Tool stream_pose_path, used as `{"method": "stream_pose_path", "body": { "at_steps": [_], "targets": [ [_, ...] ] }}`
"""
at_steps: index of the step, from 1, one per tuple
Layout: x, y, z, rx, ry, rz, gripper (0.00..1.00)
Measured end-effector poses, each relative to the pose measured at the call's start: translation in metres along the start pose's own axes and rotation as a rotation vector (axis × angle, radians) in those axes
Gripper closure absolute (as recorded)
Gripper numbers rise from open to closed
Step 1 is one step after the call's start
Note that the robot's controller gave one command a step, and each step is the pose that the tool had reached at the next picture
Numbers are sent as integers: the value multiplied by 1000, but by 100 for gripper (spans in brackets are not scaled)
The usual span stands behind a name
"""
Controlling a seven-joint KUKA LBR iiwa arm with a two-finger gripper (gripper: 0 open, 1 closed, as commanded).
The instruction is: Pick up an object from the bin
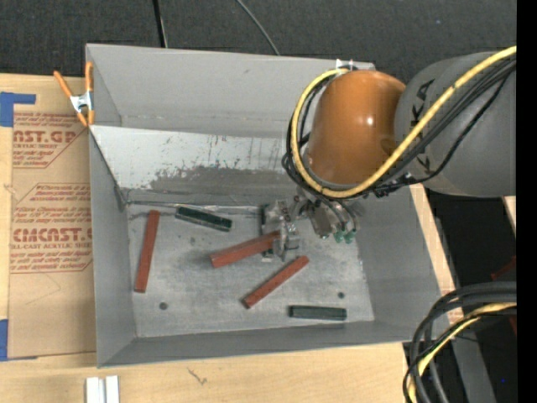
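Down on the tan surface (252, 376) sits the grey metal bin (105, 250), by far the biggest thing going. Next up is the arm (470, 124), coming in from the right with yellow and black cables looped round it and a rounded orange cover (352, 124) at the wrist, hanging over the bin's right half.

Below that cover, the end effector (283, 232) is down near the bin floor, just right of centre. It sits right at the upper right end of the middle red-brown stick (243, 253), which lies slanted across the floor with its left end lower. Honestly can't tell whether the end effector is open or closed on it, the metal bits there are too jumbled to read.

Rest of the stuff is spread out flat, no heap. One left red-brown stick (147, 252) lies nearly upright by the left wall. Another lower red-brown stick (275, 282) lies diagonally just below the middle one, apart from it. Smallest are two dark green sticks: one (203, 217) near the back wall, left of the end effector, the other (317, 313) near the front right corner.
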State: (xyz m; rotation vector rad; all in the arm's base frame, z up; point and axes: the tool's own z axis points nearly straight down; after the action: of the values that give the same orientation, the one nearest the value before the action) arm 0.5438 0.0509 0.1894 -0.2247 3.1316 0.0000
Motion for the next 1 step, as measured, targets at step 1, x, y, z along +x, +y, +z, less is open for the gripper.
{"method": "stream_pose_path", "body": {
  "at_steps": [1],
  "targets": [
    [0, 0, 0, -1, 0, 0, 100]
  ]
}}
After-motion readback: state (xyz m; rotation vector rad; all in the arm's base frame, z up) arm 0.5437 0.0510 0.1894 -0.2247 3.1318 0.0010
